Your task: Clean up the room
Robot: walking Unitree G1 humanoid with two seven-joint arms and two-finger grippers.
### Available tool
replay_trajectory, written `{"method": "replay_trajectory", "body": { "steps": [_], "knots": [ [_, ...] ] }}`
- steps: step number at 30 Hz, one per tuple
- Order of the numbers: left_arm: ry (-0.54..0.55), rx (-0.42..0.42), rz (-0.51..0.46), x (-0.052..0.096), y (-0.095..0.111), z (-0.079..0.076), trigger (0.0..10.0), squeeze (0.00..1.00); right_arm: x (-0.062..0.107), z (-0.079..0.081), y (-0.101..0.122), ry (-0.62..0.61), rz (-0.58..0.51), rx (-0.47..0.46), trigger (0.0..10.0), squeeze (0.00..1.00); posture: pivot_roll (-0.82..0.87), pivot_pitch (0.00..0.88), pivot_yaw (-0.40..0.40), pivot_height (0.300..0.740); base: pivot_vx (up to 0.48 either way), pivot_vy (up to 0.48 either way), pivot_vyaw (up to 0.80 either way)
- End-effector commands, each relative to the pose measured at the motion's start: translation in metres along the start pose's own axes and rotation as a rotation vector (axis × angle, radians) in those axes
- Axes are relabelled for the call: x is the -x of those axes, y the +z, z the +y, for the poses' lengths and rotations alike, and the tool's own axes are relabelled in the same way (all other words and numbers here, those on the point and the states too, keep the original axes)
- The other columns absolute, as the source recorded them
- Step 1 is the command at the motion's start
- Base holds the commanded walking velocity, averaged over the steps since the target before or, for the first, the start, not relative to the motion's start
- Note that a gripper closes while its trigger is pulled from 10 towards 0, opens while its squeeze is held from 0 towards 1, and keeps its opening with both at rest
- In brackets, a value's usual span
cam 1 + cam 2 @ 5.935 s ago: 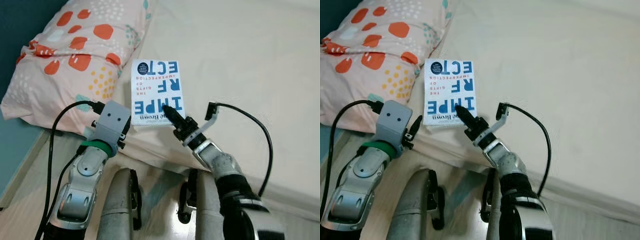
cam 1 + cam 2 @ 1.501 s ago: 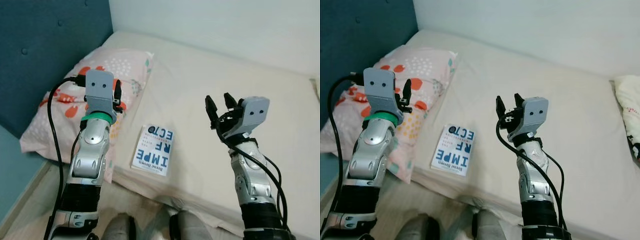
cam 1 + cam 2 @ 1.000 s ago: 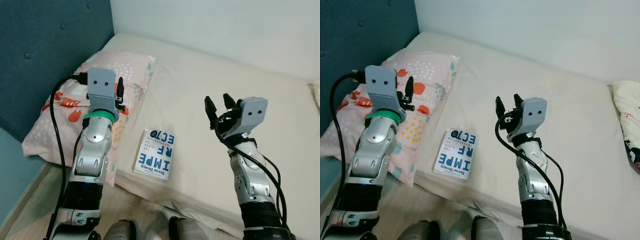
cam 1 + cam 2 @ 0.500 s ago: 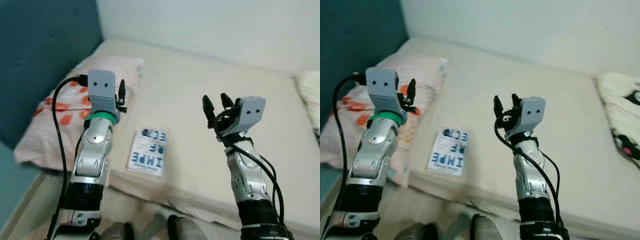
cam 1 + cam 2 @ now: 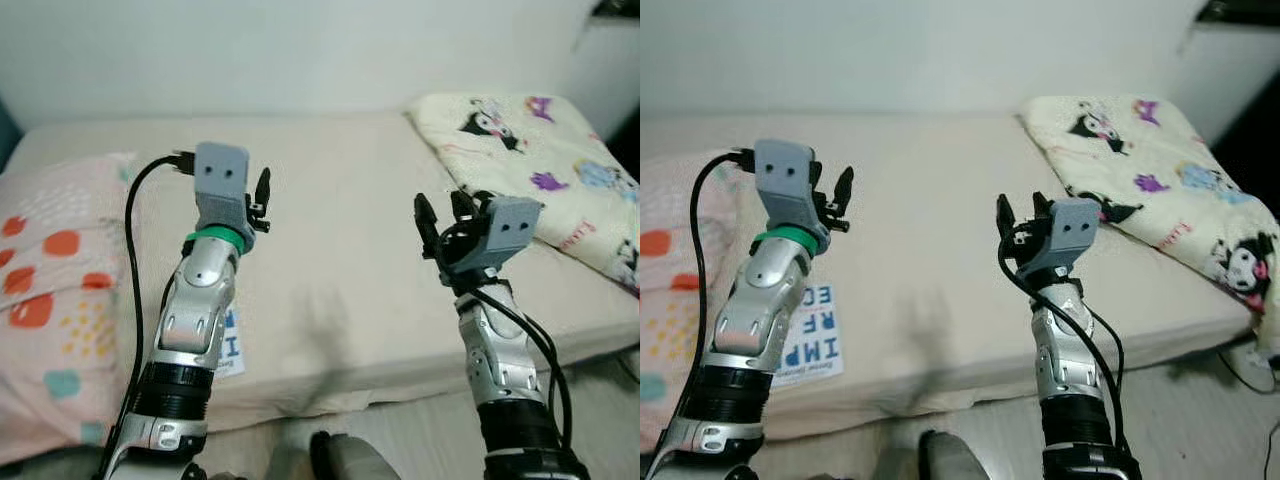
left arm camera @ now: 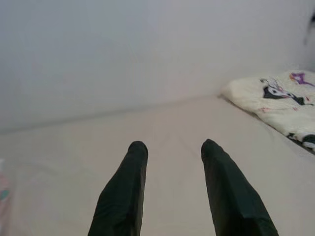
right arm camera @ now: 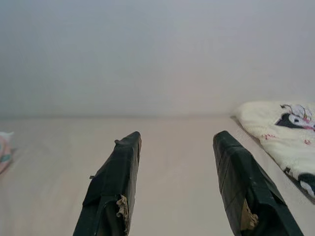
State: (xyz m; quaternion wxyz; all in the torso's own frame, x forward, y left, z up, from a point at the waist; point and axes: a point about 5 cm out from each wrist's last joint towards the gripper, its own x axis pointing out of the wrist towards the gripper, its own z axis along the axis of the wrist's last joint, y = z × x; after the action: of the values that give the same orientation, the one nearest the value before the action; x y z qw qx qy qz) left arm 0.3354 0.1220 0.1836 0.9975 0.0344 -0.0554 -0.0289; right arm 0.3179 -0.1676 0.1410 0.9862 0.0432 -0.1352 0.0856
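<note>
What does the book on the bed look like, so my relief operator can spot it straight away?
Start at the bed, with a spotted pillow at the robot's left and a cartoon blanket at its right. The book lies flat near the bed's front edge, beside the pillow, partly behind the raised left arm. It is white with big blue block letters.

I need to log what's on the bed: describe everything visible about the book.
The book is a white paperback with large blue block letters, "IMPE / RF / EC", on its cover. It lies flat and closed near the front edge of the beige mattress, beside the spotted pillow. The left arm hides part of it. Nothing grips it.
</note>
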Motion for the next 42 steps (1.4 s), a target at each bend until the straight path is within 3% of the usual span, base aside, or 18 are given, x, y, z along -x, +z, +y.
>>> {"method": "replay_trajectory", "body": {
  "steps": [1,5,17,42],
  "knots": [
    [-0.006,-0.01,0.003,-0.0003,-0.001,-0.0009,10.0,0.0,0.0016,-0.0036,-0.0001,-0.014,-0.003,-0.004,10.0,0.0,-0.07,0.0,-0.002,0.74,0.0,0.0,-0.8],
    [-0.008,-0.005,-0.01,0.0001,0.0004,-0.0009,10.0,0.0,0.0029,-0.0037,-0.0015,-0.018,0.003,-0.005,10.0,0.0,-0.07,0.0,-0.001,0.74,0.0,0.0,-0.8],
    [-0.016,-0.057,-0.019,0.0024,-0.0016,-0.0028,10.0,0.0,0.0042,-0.0024,-0.0041,-0.009,0.015,0.003,10.0,0.0,-0.07,0.0,-0.002,0.74,0.0,0.0,0.0],
    [-0.016,-0.063,-0.026,0.0027,-0.001,-0.0042,10.0,0.0,0.0076,-0.0063,-0.0073,-0.025,0.032,-0.006,10.0,0.0,-0.07,0.0,-0.001,0.74,0.0,-0.379,0.0]
  ]
}}
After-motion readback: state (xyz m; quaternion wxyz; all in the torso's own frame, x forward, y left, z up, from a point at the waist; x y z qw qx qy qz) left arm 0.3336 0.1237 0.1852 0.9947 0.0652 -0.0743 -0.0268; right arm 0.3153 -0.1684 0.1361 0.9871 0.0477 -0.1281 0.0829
